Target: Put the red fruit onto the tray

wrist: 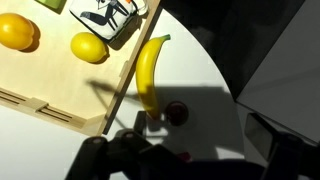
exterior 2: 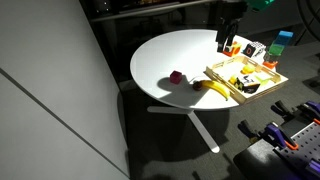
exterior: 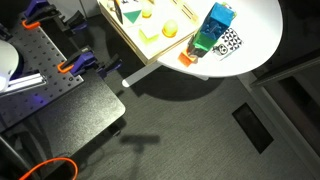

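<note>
The red fruit [exterior 2: 175, 78] is a small dark red ball on the round white tabletop [exterior 2: 165, 60], just beside the tip of a banana [exterior 2: 210, 87]. In the wrist view the fruit [wrist: 177, 112] lies in shadow to the right of the banana [wrist: 150, 75]. The pale wooden tray [exterior 2: 262, 85] stands on the far side of the banana; its edge also shows in the wrist view [wrist: 60, 108] and in an exterior view [exterior: 135, 48]. My gripper [wrist: 190, 160] hangs above the table with its dark fingers wide apart and empty. It also shows above the tray's far end [exterior 2: 228, 42].
On the tray lie two yellow round fruits [wrist: 88, 47] [wrist: 15, 30] and a black-and-white patterned item [wrist: 110, 15]. A blue-green box [exterior: 213, 28] and an orange piece [exterior: 185, 58] stand by the tray. The table's rim [wrist: 225, 85] drops off in front of the fruit.
</note>
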